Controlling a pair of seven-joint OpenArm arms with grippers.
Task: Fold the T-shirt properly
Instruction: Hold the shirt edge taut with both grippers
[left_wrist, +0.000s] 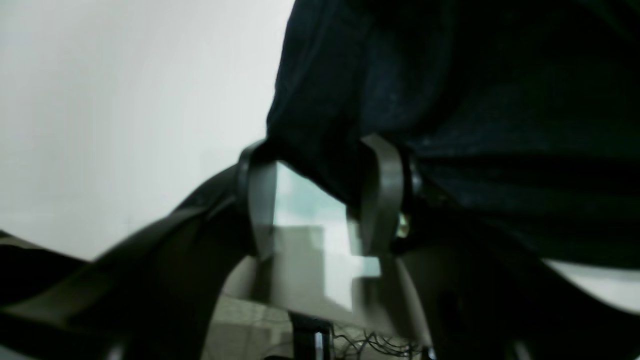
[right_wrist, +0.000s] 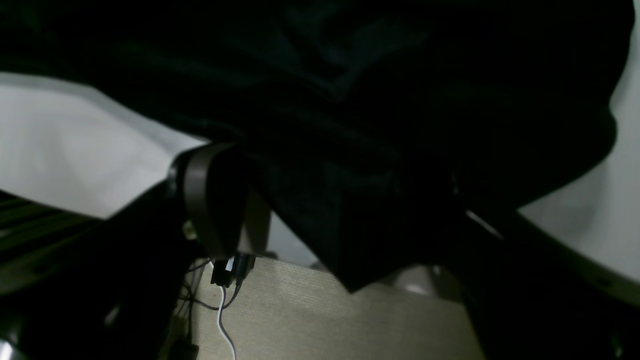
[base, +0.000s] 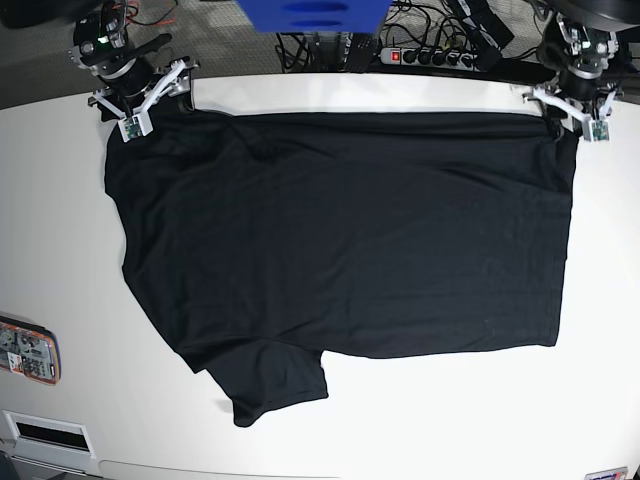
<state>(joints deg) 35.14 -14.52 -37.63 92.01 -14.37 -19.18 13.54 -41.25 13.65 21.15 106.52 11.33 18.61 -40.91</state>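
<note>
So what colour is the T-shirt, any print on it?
Plain black, no print visible; the T-shirt shows best in the base view.

— Where does the base camera sit?
— High up, looking straight down at the table (base: 60, 250).
— And the wrist ones?
— Very close, just above the T-shirt (base: 340, 240), which all share.

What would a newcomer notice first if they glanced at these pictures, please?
The black T-shirt fills most of the white table, spread flat with one sleeve poking out at the near edge. At the far edge, the right tool and the left tool each sit at a top corner of the cloth.
</note>
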